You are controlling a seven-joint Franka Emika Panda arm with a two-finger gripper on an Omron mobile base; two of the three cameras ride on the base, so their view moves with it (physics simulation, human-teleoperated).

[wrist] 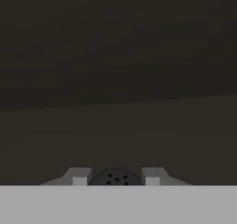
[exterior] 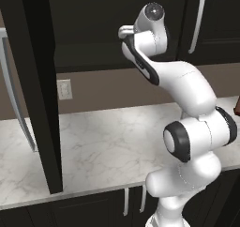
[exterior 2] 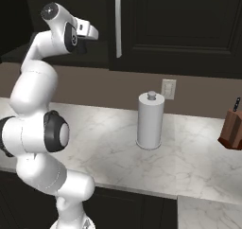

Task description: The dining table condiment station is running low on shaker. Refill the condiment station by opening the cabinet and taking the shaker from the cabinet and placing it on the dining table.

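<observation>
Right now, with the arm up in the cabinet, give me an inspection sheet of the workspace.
Surface: white-grey marble counter.
Job's things: cabinet door swung open; shaker, dark perforated top, inside the cabinet.
Clutter: paper towel roll upright; knife block at the right.
Grippers: gripper inside the cabinet, closed on the shaker's sides.
Cables: nothing seen.
Surroundings: wall outlet; low black cabinets below the counter.

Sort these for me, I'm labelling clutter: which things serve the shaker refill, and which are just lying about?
For the job: shaker, clasped by the pincer; open cabinet.
Lying about: paper towel roll; knife block; wall outlet.
</observation>
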